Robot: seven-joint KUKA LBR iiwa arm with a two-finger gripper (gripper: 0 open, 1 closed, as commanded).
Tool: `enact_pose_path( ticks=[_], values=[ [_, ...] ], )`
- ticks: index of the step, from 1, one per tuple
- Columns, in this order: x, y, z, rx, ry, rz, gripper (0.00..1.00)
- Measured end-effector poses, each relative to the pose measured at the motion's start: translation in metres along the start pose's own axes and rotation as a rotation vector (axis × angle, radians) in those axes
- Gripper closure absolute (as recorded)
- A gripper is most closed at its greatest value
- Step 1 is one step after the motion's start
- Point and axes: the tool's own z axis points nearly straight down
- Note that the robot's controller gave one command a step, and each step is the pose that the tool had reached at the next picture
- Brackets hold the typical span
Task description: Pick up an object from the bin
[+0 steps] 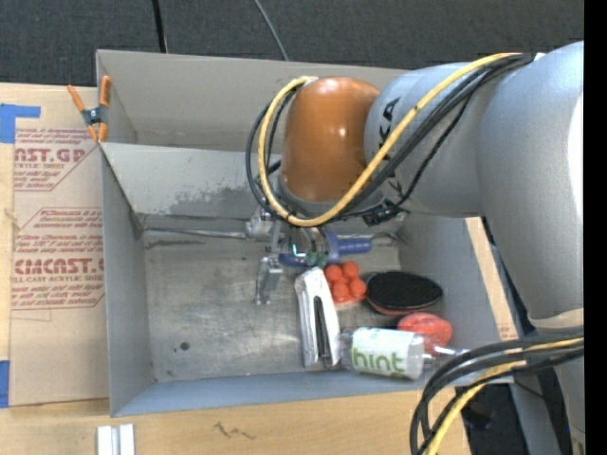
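My gripper [266, 282] hangs below the orange wrist cover, low over the bare floor in the middle of the bin. Just to its right lies a long white and grey stapler-like tool [318, 318], pointing front to back. A cluster of small orange-red balls [345, 283] sits beside that tool's far end. A blue item [347, 246] lies partly hidden under the wrist, behind the balls. I see nothing held in the gripper.
At the right lie a black oval disc with a red rim [405, 292], a flat red piece [428, 328] and a small bottle with a green "hint" label [387, 353] on its side. The arm covers the bin's back right.
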Motion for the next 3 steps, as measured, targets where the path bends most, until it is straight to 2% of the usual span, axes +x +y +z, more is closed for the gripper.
enact_pose_path(
  ticks=[1,2,3],
  values=[
    [-0.0020,-0.0007,-0.0049,-0.001,-0.008,0.002,1.00],
    [-0.0020,-0.0008,-0.0049,-0.001,-0.008,0.002,0.00],
    [-0.0020,-0.0007,-0.0049,-0.001,-0.008,0.002,1.00]
  ],
)
